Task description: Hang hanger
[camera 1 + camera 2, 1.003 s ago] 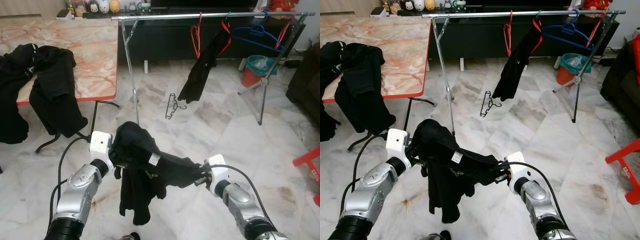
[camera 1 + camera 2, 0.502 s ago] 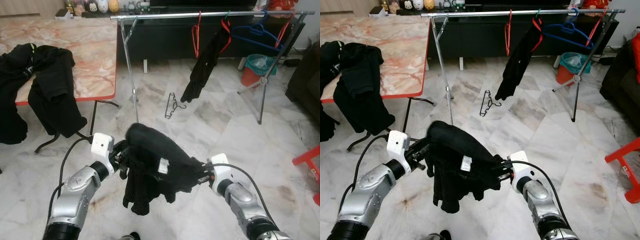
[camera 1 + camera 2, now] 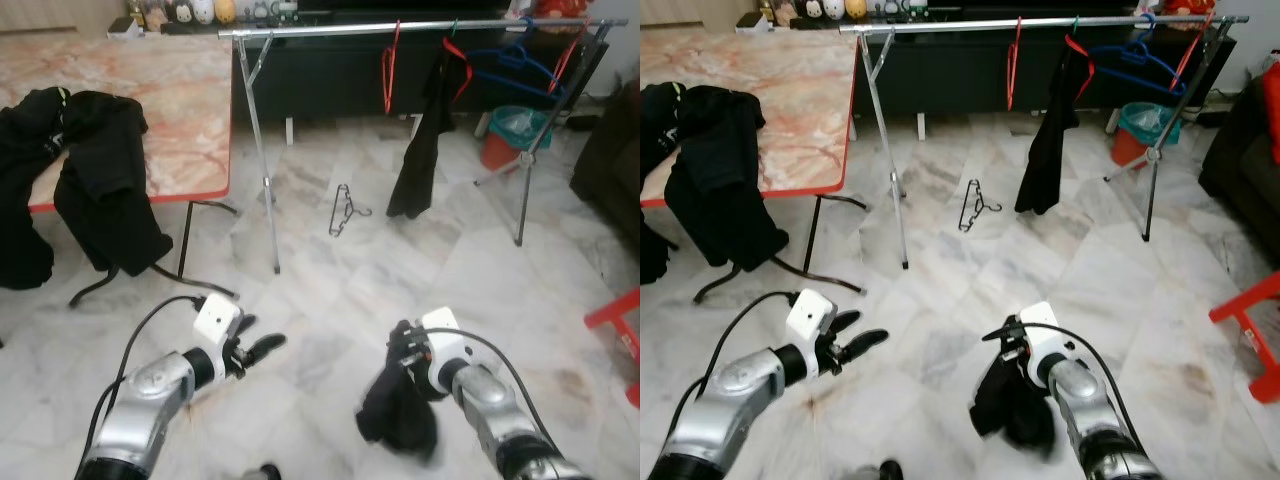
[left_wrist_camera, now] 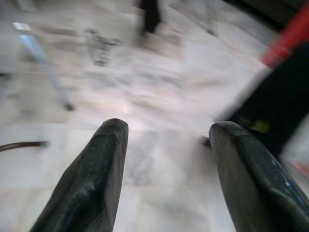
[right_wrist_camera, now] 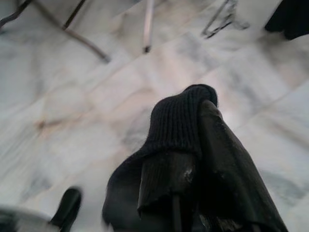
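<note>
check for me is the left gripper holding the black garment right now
No, the left gripper is open with nothing between its fingers; the black garment hangs from the right gripper.

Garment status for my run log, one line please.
left gripper open, empty | right gripper shut on garment | rail ahead

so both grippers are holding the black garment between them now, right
Not both. In the left eye view only the right gripper holds the black garment, which hangs from it. The left gripper is open and holds nothing; the left wrist view shows bare floor between its fingers.
</note>
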Robot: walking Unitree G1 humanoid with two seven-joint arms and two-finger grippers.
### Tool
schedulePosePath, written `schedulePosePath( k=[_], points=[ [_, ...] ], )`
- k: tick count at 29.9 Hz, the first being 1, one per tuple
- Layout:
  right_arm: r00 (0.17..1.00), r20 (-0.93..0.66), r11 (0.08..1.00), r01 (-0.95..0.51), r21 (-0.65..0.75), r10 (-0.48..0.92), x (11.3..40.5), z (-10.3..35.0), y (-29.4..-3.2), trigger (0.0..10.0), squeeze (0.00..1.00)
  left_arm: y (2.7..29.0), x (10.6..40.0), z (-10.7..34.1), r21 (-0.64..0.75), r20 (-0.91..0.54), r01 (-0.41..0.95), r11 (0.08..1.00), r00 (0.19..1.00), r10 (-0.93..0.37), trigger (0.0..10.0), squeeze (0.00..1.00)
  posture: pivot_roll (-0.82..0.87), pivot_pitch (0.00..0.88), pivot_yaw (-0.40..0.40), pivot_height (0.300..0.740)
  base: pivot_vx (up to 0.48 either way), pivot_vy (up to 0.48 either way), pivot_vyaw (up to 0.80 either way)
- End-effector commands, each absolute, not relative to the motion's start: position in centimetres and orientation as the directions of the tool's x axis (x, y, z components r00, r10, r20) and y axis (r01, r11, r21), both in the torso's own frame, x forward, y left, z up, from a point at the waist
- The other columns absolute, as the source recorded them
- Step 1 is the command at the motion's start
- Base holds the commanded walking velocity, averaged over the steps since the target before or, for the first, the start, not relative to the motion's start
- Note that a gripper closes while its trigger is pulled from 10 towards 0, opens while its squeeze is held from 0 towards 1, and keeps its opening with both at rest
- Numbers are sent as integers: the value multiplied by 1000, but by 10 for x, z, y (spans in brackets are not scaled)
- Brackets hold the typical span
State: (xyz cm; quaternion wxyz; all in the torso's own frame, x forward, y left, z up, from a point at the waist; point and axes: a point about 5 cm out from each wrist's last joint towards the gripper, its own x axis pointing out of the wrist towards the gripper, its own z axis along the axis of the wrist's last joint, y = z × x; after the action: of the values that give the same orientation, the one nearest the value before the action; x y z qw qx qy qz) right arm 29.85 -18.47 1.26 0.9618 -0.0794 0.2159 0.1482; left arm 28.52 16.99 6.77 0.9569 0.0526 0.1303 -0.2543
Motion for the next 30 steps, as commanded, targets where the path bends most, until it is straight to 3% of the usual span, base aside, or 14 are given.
schedulePosePath(
  k=[1, 2, 3, 6, 10, 14, 30],
  points=[
    [920, -328, 962, -255, -93, 212, 314, 34, -186, 6980, 0, 176, 290, 67, 52, -254, 400, 915, 891, -375, 10000, 0, 17, 80, -15, 740, 0, 0, 0],
    [920, -328, 962, -255, -93, 212, 314, 34, -186, 6980, 0, 176, 290, 67, 52, -254, 400, 915, 891, -375, 10000, 0, 17, 80, -15, 740, 0, 0, 0],
    [935, -293, 970, -230, -75, 198, 317, 39, -186, 10000, 0, 177, 290, 66, 37, -238, 351, 936, 912, -333, 10000, 0, 14, 82, -14, 740, 0, 0, 0],
    [971, -200, 989, -142, -34, 133, 321, 49, -187, 10000, 0, 177, 289, 65, -35, -170, 260, 965, 950, -262, 10000, 0, 9, 89, -6, 740, 0, 0, 0],
    [978, -179, 992, -117, -40, 109, 321, 51, -188, 10000, 0, 176, 289, 66, -53, -153, 257, 965, 953, -262, 10000, 0, 13, 89, -3, 740, 0, 0, 0],
    [994, -55, 995, 91, -46, -93, 312, 56, -201, 10000, 0, 174, 284, 69, -62, -93, 244, 968, 964, -249, 10000, 0, 26, 20, 1, 740, 0, 0, 0],
    [990, 4, 988, 143, 54, -143, 304, 58, -196, 10000, 0, 170, 282, 66, -83, -33, 138, 987, 989, -141, 10000, 0, 2, 0, -4, 740, 0, 0, 0]
  ],
)
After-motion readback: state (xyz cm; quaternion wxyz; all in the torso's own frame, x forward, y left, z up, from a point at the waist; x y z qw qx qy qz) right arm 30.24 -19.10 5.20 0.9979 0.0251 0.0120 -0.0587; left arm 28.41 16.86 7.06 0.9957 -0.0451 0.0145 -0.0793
